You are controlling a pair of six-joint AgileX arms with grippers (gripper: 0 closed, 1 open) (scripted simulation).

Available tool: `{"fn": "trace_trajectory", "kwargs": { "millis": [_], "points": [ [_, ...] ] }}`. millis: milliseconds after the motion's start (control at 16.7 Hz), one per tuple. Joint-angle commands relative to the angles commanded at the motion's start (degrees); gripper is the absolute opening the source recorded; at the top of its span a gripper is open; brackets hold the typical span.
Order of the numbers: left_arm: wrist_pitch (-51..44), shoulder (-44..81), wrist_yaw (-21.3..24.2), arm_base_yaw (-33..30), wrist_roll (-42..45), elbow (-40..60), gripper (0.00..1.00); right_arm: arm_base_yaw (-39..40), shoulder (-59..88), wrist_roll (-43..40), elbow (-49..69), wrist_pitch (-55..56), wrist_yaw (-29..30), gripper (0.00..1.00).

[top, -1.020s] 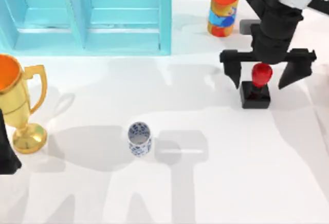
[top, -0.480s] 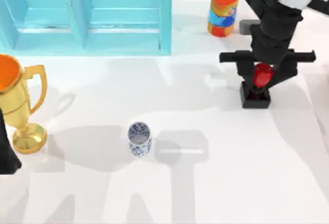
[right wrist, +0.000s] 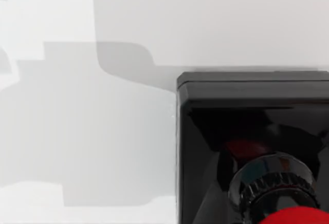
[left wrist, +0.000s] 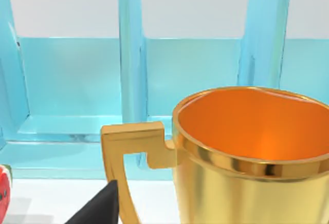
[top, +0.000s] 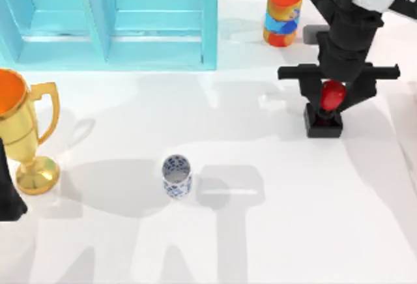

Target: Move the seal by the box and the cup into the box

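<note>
Between gripper (top: 332, 96) fingers, seal (top: 331, 94) half-hidden

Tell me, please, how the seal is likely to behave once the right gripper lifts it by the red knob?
The seal looks rigid, so it should not flex. Its red knob is glossy and rounded, so it may slip or swivel between the fingers of the right gripper closed around it. The square black base hangs below the grip and may swing; set down flat, it should neither roll nor tip.
</note>
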Motion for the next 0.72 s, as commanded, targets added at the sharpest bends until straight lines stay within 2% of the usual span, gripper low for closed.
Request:
{"fn": "trace_trajectory", "kwargs": {
  "millis": [300,720],
  "points": [
    [0.0,0.0,0.0,0.0,0.0,0.0,1.0,-1.81,-0.71,-1.71,1.76,-2.36,-0.03,0.0],
    [0.0,0.0,0.0,0.0,0.0,0.0,1.0,-11.95,-6.18,-11.79,10.74,-17.2,-0.06,0.0]
  ]
}}
